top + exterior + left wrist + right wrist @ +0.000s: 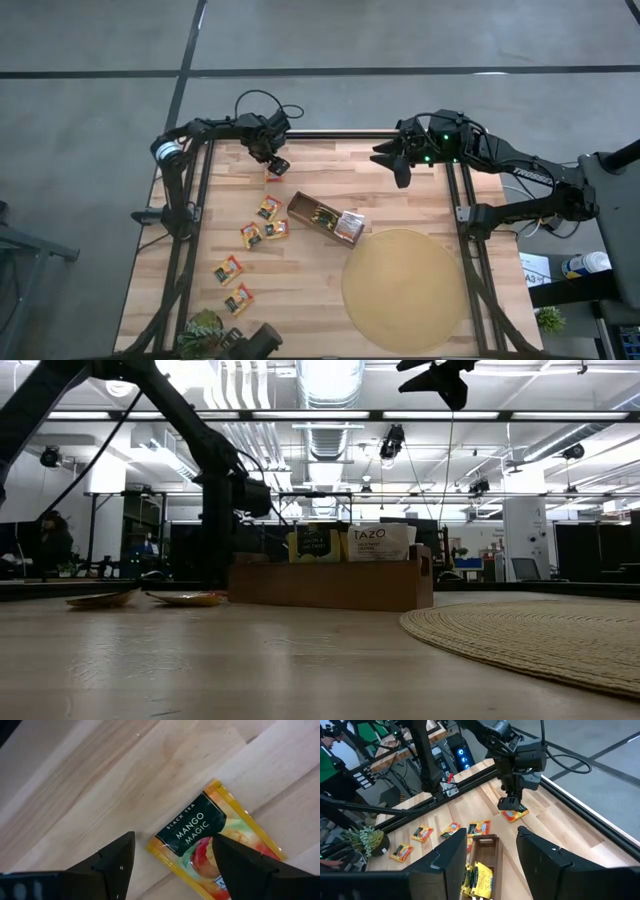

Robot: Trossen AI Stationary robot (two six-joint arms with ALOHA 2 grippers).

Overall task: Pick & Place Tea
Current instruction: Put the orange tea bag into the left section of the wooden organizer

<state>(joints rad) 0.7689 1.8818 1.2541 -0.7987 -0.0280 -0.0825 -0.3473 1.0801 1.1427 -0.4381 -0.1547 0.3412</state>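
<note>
Lab or workshop: exposed ceiling ducts [325,445], strip lights [480,415], concrete floor [90,120].

Counts, seen from above. Loose tea sachets on the table: six, namely one Mango Magic sachet [273,176] under the left gripper [279,165], one [268,207] just beside the box, a pair [251,235] [275,229] touching each other, and two [229,270] [239,298] farther along the left side. Wooden boxes [312,213]: one, with sachets standing in it, number not countable. Round woven mats [405,288]: one. Robot arms: two, each with one two-finger gripper, the right gripper [400,165] raised. Small potted plants [201,335]: two.
</note>
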